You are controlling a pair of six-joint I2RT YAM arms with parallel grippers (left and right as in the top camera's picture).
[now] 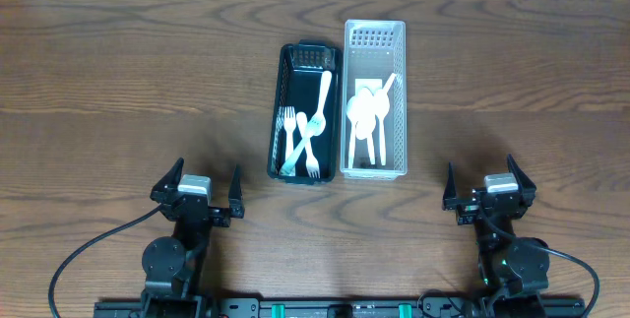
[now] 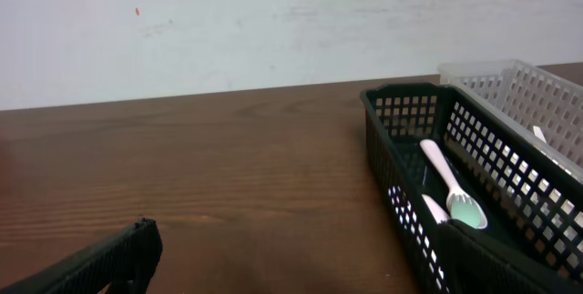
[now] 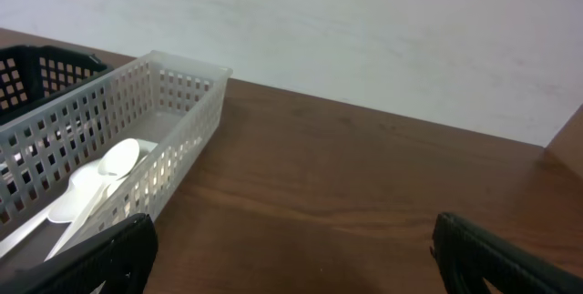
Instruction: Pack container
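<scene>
Waiting grippers: the left gripper (image 1: 205,176) and the right gripper (image 1: 482,172) sit raised at the near side of the table (image 1: 118,62), well apart; each has its fingers spread wide with nothing between them; the right wrist view shows that arm's fingers (image 3: 100,258) at opposite bottom corners
Step in hand: no loose piece lies on the wood and neither arm is engaged with anything; judged from this, the packing is either finished or paused between items
Black basket: the black basket (image 1: 279,111) stands ahead of the left gripper and a little to its right, its long side running away from the robot; white forks (image 1: 305,141) lie inside, one with a pale green head
White basket: the white basket (image 1: 402,92) stands hard beside the black one on its right, whether touching cannot be told; white spoons (image 1: 366,111) lie heaped in it
Next move: any further placing likely calls for a descent through the open top; the mesh walls bar entry from the side
Edges: the near short wall of each basket faces the grippers; the far table edge lies beyond the white basket
Open room: bare wood spreads wide to the left of the black basket and to the right of the white one; no working gap between the two
</scene>
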